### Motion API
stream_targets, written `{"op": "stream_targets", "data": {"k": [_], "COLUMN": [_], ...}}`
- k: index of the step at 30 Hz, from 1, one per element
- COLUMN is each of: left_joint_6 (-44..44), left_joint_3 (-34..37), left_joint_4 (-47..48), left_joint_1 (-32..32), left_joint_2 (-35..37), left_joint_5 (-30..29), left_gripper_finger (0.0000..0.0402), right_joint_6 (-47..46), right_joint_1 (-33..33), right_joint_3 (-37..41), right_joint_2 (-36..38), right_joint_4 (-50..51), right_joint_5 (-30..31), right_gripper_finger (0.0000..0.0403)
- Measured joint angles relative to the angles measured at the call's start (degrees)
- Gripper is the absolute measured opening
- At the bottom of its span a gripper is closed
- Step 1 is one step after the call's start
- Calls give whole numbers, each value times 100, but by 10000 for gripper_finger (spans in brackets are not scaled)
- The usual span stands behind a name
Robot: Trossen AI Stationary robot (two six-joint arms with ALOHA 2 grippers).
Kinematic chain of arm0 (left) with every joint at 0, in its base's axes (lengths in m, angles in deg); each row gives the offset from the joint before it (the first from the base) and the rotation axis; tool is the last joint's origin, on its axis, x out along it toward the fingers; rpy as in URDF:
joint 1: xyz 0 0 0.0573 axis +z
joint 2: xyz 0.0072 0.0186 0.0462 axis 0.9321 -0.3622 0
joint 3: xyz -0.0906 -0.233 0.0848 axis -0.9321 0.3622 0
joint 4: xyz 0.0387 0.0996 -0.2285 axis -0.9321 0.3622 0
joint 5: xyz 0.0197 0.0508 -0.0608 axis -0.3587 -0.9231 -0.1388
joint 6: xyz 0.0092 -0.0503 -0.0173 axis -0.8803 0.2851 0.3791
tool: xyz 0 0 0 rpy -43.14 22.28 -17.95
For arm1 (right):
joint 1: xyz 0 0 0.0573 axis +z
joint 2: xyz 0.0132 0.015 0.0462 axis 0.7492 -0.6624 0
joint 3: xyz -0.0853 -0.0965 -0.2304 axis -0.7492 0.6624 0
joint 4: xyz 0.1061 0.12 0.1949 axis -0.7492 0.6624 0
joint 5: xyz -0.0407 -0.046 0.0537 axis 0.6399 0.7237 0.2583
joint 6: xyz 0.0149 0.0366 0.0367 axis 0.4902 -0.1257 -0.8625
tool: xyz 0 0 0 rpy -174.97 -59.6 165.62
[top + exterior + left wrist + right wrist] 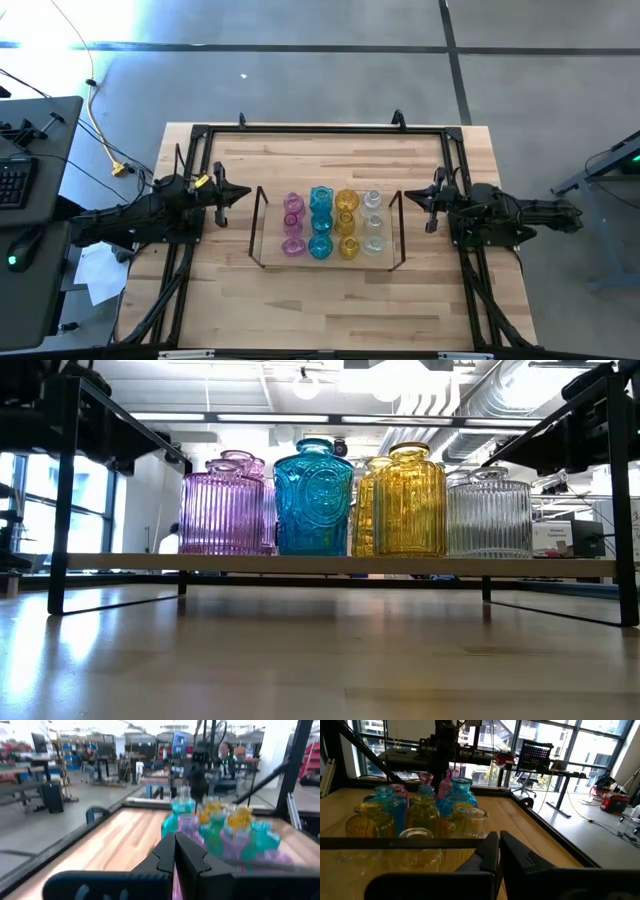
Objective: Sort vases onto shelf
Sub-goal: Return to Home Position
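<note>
At the front is the bare wood of the bench point(320, 660). Next comes the shelf point(330, 564), low and flat, in the middle of the bench. All the vases stand on the shelf in four lines: pink vases point(292, 225) at its left end, then blue vases point(321, 222), then yellow vases point(348, 222), then clear vases point(373, 222) at its right end. I see no vase off the shelf, so the sorting looks done. The left pincer point(240, 192) is just beside the shelf's left end, and the right pincer point(415, 199) is just beside its right end. Each looks closed, finger against finger, and holds nothing. The job now is to go home. I think each arm should pull straight away from the shelf, slowly, so it does not bump the thin wire ends or shake the vases. Far past the shelf is a big bright room.
</note>
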Motion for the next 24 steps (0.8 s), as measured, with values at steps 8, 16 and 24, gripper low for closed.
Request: {"op": "stream_targets", "data": {"k": [8,16,24], "left_joint_6": [-35,-48,-107], "left_joint_3": [169,169,169], "left_joint_4": [-25,-1,21], "left_joint_1": [-4,-4,-4], "left_joint_2": [11,4,2], "left_joint_5": [-193,-191,-258], "left_gripper_finger": [0,0,0], "right_joint_6": [70,96,-195], "right_joint_1": [-2,-353,-915], "right_joint_3": [267,382,382], "right_joint_2": [-11,-26,-26], "right_joint_4": [-534,-842,-812], "right_joint_5": [61,-77,-274], "right_gripper_finger": [0,0,0]}}
